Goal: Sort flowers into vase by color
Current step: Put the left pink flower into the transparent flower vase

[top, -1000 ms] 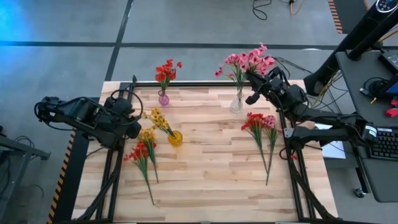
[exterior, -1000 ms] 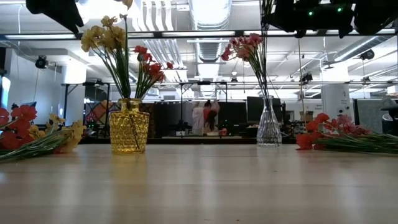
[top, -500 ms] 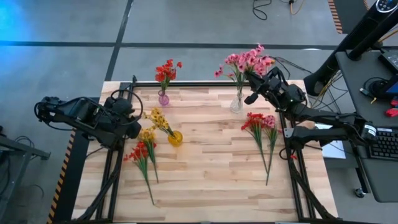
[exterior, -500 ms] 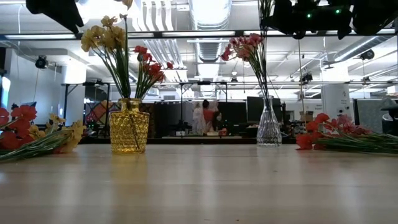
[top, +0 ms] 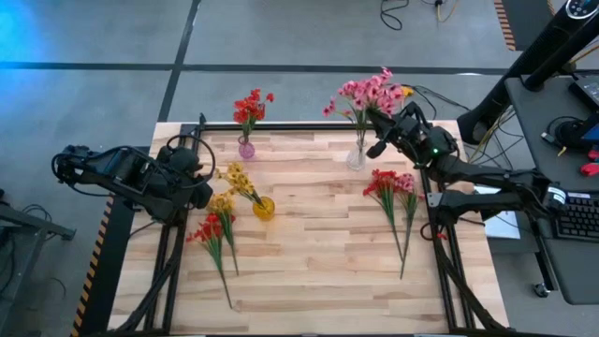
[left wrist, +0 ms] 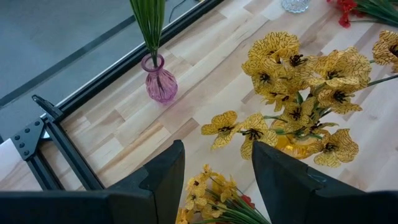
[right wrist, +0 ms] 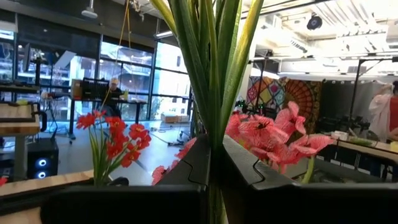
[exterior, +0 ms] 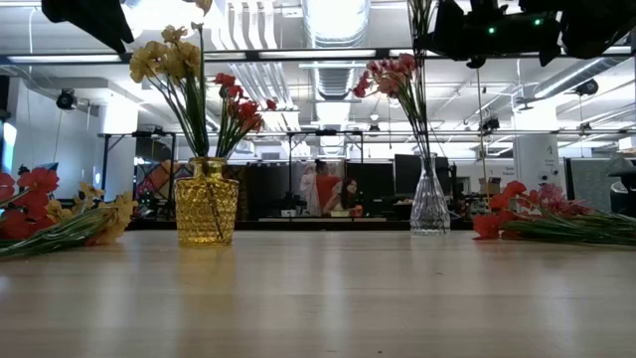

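Note:
My right gripper [top: 374,126] is shut on a pink flower sprig [top: 370,94] above the clear vase [top: 356,157] at the far right. In the low view its stem [exterior: 421,119] runs straight down into that vase [exterior: 429,204]. Red flowers [top: 250,106] stand in the purple vase [top: 246,148]. Yellow flowers [left wrist: 298,93] stand in the yellow vase [top: 264,208]. My left gripper [left wrist: 217,174] hovers open over the table's left side, near the yellow blossoms, touching nothing. My right gripper pinches the pink sprig's bundle of green stems [right wrist: 214,118] between its two fingers. The fingers come roughly level from the table's right side and lie across the stems. The sprig stands upright in the hold, its lower part reaching into the clear vase's neck [exterior: 427,177].
Loose red and yellow sprigs [top: 215,234] lie flat on the table's left side. Loose red and pink sprigs [top: 398,201] lie on its right side. A black frame rail [left wrist: 59,146] edges the table. People stand in the room beyond.

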Robot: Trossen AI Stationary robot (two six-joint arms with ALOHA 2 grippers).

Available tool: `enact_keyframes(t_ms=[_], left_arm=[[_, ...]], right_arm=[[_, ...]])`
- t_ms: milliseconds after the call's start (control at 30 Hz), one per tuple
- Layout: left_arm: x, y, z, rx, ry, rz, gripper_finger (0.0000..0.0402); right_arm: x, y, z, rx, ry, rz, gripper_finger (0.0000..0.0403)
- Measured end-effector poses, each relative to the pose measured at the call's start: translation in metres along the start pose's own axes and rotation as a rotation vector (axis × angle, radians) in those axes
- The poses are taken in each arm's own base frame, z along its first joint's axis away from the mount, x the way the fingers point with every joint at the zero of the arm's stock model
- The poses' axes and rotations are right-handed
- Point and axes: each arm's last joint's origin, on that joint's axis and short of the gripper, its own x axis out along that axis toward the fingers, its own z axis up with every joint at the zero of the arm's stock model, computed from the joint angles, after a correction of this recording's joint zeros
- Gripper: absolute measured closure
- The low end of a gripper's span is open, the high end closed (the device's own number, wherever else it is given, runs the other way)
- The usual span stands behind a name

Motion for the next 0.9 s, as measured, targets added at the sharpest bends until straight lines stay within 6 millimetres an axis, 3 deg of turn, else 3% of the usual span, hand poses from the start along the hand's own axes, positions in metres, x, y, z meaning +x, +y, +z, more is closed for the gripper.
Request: enact_keyframes(t_ms=[900], left_arm=[[0.0, 0.0, 0.0, 0.0, 0.0, 0.0, 0.0231]], right_arm=[[0.012, 0.007, -0.025, -0.005, 0.096, 0.018, 0.039]])
